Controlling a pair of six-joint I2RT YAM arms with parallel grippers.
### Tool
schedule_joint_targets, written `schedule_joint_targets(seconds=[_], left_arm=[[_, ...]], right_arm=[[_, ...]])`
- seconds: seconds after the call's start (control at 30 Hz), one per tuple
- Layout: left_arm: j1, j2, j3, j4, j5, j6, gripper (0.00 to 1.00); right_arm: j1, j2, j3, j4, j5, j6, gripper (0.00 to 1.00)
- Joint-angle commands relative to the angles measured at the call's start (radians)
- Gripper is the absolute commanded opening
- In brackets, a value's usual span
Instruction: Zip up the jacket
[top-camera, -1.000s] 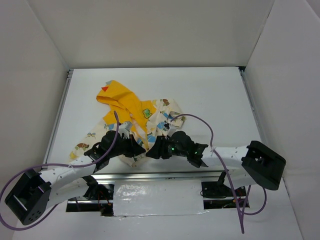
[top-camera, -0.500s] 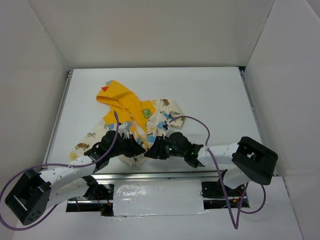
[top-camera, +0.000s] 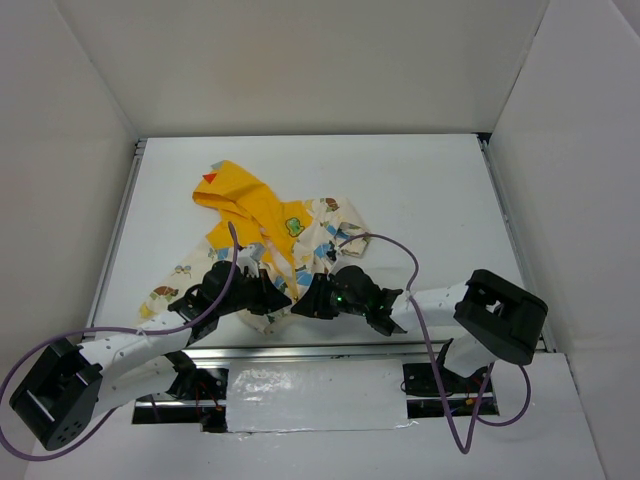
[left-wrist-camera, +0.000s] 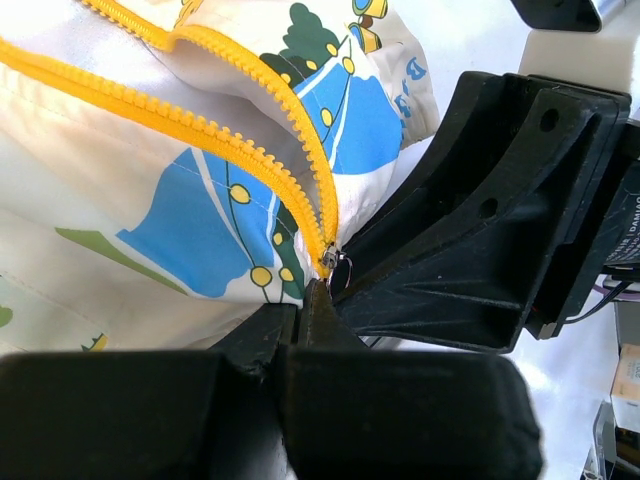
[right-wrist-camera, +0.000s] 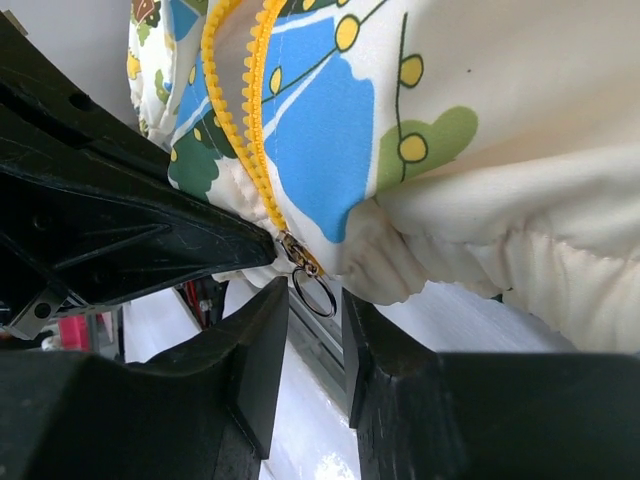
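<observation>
Near the jacket (left-wrist-camera: 150, 200), a label (left-wrist-camera: 626, 235), perhaps "DAMIAO".

I see a white counter (top-camera: 430, 190). The jacket (top-camera: 300, 225) lies rumpled on its near-left part, yellow hood (top-camera: 232, 190) toward the far left, hem at the near edge.

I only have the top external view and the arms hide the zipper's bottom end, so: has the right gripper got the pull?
Observer: Not yet. In the right wrist view the pull ring hangs between the fingers of the right gripper, jaws apart.
Operator: And the left?
Observer: The left gripper is shut on the jacket hem just below the slider.
Operator: Teeth joined?
Observer: No; the yellow rows part right at the slider.
</observation>
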Motion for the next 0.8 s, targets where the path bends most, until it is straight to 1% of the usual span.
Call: schedule_joint_targets(seconds=[0.0, 0.1, 0.27, 0.4, 0.53, 0.57, 0.77], left_arm=[[-0.004, -0.001, 0.037, 0.052, 0.025, -0.005, 0.0], [-0.004, -0.001, 0.037, 0.052, 0.023, -0.002, 0.0], [-0.004, 0.005, 0.036, 0.052, 0.022, -0.004, 0.0], [-0.004, 0.005, 0.039, 0.051, 0.019, -0.002, 0.0], [-0.004, 0.004, 0.04, 0.052, 0.02, -0.002, 0.0], [-0.004, 0.004, 0.039, 0.054, 0.02, -0.004, 0.0], [-0.004, 0.01, 0.036, 0.06, 0.031, 0.001, 0.0]], right_arm=[[0.008, -0.013, -0.012, 0.061, 0.02, 0.002, 0.35], [0.009, -0.03, -0.013, 0.053, 0.02, -0.003, 0.34], [0.008, -0.06, -0.023, 0.033, 0.028, -0.001, 0.24], [0.008, -0.079, -0.026, 0.015, 0.031, 0.003, 0.21], [0.008, -0.077, -0.02, -0.01, 0.043, 0.009, 0.08], [0.008, -0.074, -0.018, -0.011, 0.045, 0.009, 0.0], [0.006, -0.077, 0.019, -0.038, 0.03, 0.028, 0.0]])
